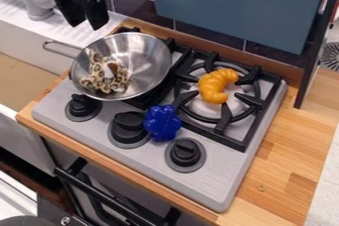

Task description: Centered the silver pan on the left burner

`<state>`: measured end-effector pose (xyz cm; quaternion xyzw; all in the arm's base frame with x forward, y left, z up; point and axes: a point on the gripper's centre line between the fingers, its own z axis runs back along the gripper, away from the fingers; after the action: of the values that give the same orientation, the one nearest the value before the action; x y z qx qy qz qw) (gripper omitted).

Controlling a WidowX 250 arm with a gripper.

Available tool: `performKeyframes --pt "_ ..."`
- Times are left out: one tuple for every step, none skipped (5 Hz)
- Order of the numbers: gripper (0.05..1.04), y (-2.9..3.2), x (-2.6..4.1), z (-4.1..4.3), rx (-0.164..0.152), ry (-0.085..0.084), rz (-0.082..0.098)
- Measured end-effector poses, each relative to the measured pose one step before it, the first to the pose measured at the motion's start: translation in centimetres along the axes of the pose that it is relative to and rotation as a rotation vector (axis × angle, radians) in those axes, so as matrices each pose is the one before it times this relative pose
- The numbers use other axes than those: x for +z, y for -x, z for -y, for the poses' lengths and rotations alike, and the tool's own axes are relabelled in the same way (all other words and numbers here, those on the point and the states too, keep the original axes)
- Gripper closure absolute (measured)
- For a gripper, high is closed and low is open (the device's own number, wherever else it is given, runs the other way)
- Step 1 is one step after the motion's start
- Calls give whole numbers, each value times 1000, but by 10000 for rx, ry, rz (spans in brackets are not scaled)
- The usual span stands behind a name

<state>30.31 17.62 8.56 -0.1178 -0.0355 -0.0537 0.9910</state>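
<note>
with the pan (142, 54) over the left burner (147, 100), placing looks nearly done, and the jaws, parted and empty, may need only a small centring nudge.

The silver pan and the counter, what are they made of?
The pan looks like polished metal, perhaps steel: it's silvery with bright reflections. The counter looks like smooth wood, with joined tan strips and grain, though it could be a printed copy.
</note>
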Motion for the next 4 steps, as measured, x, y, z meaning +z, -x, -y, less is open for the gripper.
performKeyframes --pt "87 94 -794 171 -498 412 -145" --pt "87 -211 -199 105 -342 124 222" --pt "87 126 -630 -128 -153 -63 3" --pt "87 -107 -1023 -294 45 -94 -69"
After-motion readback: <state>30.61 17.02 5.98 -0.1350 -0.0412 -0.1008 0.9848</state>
